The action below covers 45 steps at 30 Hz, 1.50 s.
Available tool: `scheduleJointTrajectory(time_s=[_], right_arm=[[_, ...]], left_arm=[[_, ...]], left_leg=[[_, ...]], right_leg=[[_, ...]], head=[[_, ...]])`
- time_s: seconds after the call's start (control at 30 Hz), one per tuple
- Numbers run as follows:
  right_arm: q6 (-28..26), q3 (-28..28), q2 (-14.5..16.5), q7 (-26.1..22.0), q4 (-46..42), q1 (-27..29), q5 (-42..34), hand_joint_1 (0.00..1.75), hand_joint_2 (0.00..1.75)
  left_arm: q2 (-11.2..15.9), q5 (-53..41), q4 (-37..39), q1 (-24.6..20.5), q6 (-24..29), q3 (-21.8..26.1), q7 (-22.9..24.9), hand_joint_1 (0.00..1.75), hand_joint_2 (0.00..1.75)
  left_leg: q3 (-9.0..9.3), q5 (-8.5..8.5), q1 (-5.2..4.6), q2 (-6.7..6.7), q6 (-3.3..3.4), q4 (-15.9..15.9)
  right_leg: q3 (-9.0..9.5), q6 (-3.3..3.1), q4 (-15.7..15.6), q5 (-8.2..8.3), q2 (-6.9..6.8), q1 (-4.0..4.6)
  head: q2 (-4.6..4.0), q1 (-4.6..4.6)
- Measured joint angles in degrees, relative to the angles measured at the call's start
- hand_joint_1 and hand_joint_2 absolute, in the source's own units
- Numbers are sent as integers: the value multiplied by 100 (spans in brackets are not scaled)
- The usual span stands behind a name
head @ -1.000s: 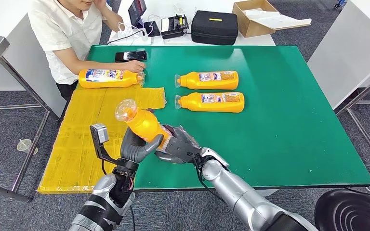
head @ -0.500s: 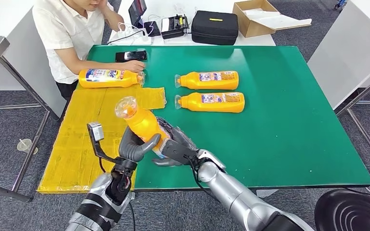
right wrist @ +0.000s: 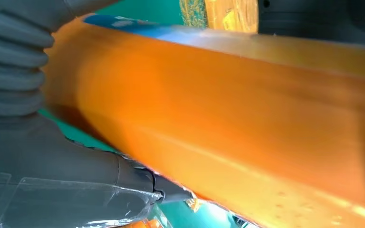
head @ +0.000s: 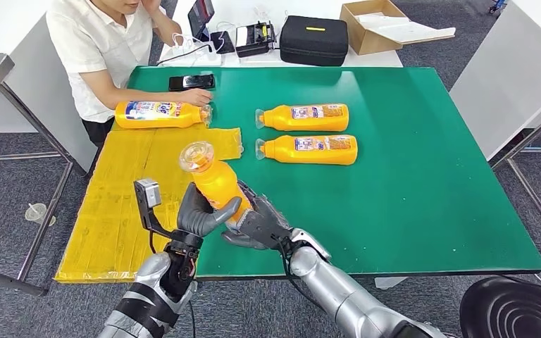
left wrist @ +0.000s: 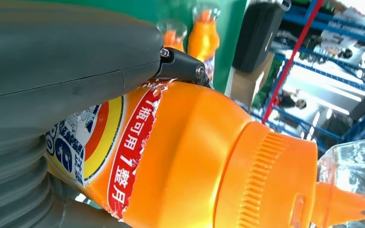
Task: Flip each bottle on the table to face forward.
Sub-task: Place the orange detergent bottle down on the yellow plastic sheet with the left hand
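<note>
An orange bottle (head: 211, 179) with a clear cap is held tilted above the near left part of the green table (head: 408, 197). My left hand (head: 201, 215) grips its body from the left and my right hand (head: 257, 222) holds its lower end from the right. The left wrist view shows the bottle (left wrist: 195, 156) with its torn label under the thumb (left wrist: 66, 52). The right wrist view shows the bottle's plain orange side (right wrist: 228, 123). Two orange bottles (head: 303, 117) (head: 308, 149) lie side by side mid-table, labels up. Another bottle (head: 158, 113) lies at the far left by a person's hand (head: 196, 96).
A person (head: 102, 49) in a white shirt sits at the table's far left corner. A yellow mat (head: 123, 204) covers the table's left side. A phone (head: 191, 82) lies near the far edge, a black case (head: 313, 40) and a cardboard box (head: 373, 24) beyond it.
Both hands have turned the held bottle more upright; its capped end has moved up and slightly right. The lying bottles have stayed where they were.
</note>
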Motion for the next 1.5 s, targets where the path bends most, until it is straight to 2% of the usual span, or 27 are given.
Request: scheduleJointTrajectory(time_s=[0.2,0.3,0.37,0.47,0.53,0.63,0.73,0.83,0.87,0.9,1.0,1.03,1.27,1.5], right_arm=[[-456,-331,-131,4,-192,294,179,0,175],[-970,-652,-271,63,-457,529,518,0,175],[-1475,-918,-364,136,-647,688,886,0,175],[-2383,-1396,-467,209,-985,935,1548,0,175],[-2897,-1723,-493,243,-1257,1111,1933,0,175],[-3402,-2138,-505,338,-1662,1343,2377,0,175],[-3534,-2387,-494,388,-1948,1486,2555,0,175],[-3458,-2496,-469,391,-2054,1553,2583,0,175],[-3413,-2509,-455,382,-2060,1558,2580,0,175],[-3363,-2518,-439,362,-2061,1558,2568,0,175],[-3262,-2527,-399,287,-2056,1548,2513,0,175],[-3247,-2529,-391,268,-2049,1542,2496,0,175],[-3235,-2532,-362,146,-1927,1444,2338,0,175],[-3235,-2532,-356,86,-1786,1376,2271,0,175]], left_arm=[[248,-2385,11,-183,1635,-178,-51,175,175],[482,-3451,6,-245,1958,-173,132,175,175],[659,-4257,-19,-248,2141,-150,353,175,175],[942,-6124,-67,-255,2467,-140,1026,175,175],[1123,-7195,-55,-264,2491,-134,1480,175,175],[1315,-8178,4,-326,2434,-93,1872,175,175],[1385,-8656,106,-445,2277,-52,2059,175,175],[1403,-8848,326,-617,1897,-38,2152,175,175],[1404,-8887,435,-689,1768,-39,2164,171,175],[1400,-8909,580,-775,1650,-42,2162,148,175],[1377,-8818,1014,-1015,1416,-43,2050,24,175],[1366,-8742,1127,-1071,1356,-40,1983,3,175],[1264,-8177,1681,-1359,892,0,1551,0,175],[1234,-7945,1857,-1478,709,1,1464,0,175]], left_leg=[[-1,0,0,-1,0,0],[-1,0,0,-1,0,0],[-1,0,0,0,0,0],[-1,-1,0,0,0,-1],[-1,-1,-1,4,-1,-1],[-1,0,1,0,-2,-1],[-1,0,2,-2,-1,-1],[-1,0,1,-1,-1,-1],[-1,0,1,0,-1,0],[-1,0,1,0,0,0],[-1,1,1,-1,0,0],[-1,1,1,-1,0,0],[-2,1,1,-1,0,0],[-1,1,1,-1,0,0]], right_leg=[[0,0,0,0,0,0],[0,0,0,0,0,0],[1,0,0,0,0,0],[0,0,0,0,1,0],[-4,-1,0,0,2,2],[-4,-1,0,0,0,3],[-3,-1,0,0,0,2],[-3,-1,0,0,0,0],[-3,-1,0,0,0,0],[-3,0,0,1,0,0],[-2,0,1,1,0,0],[-2,0,1,1,0,0],[-1,0,1,1,-1,0],[0,0,1,1,-1,0]], head=[[0,1],[0,1],[0,0],[0,0],[0,0],[0,1],[0,1],[0,1],[0,1],[0,2],[0,1],[0,1],[0,1],[0,1]])
